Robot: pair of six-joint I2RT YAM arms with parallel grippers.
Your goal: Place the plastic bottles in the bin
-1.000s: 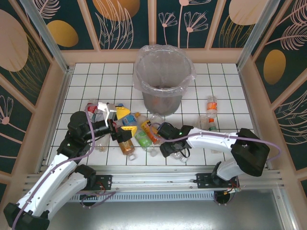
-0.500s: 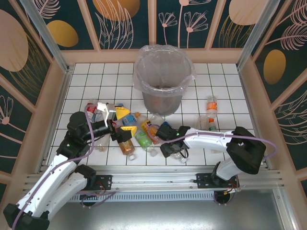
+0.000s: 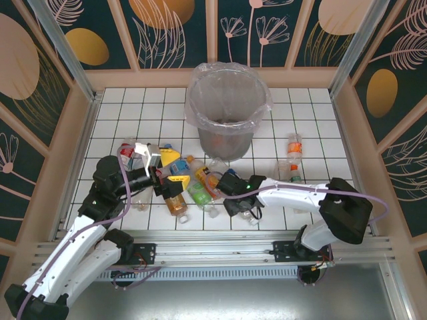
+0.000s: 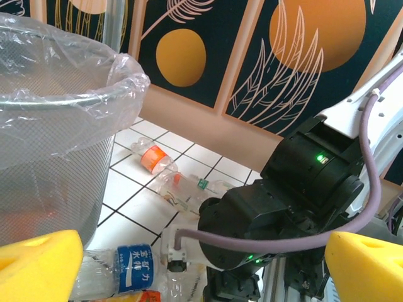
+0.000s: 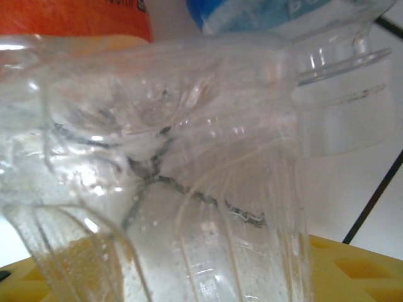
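- The clear bottle (image 5: 189, 189) lies on its side across the mouth of the right gripper (image 3: 230, 191). Its wall is between the two yellow pads (image 5: 352, 270), and its capless neck points off to that hand's right. We judge this is the bottle chosen for the pick, which would explain why the hand sits so low and so tight against it.
- We cannot tell whether the jaws have clamped on it, though both fingers are in the picture.
- Just beyond it, past the fingertips, an orange-labelled bottle (image 5: 75, 16) and a blue-labelled bottle (image 5: 283, 9) crowd against it. We think a lift here could drag a neighbour along.
- These belong to the pile (image 3: 190, 183) lying flat on the tiled table (image 3: 133, 113), to the right hand's left and under the left hand.
- The bin (image 3: 193, 100) stands upright ahead of the right hand's fingertips, near but apart. Its clear liner (image 4: 94, 88) is folded over the rim and its mouth is open. We judge a bottle must be raised above that rim before it is let go.
- The left gripper (image 3: 158, 157) hangs over the pile with its pads spread wide and nothing between them. It faces the bin and the right arm. We take this as waiting clear while the other hand works.
- Two more bottles (image 3: 294, 147) lie well off to the right hand's right.
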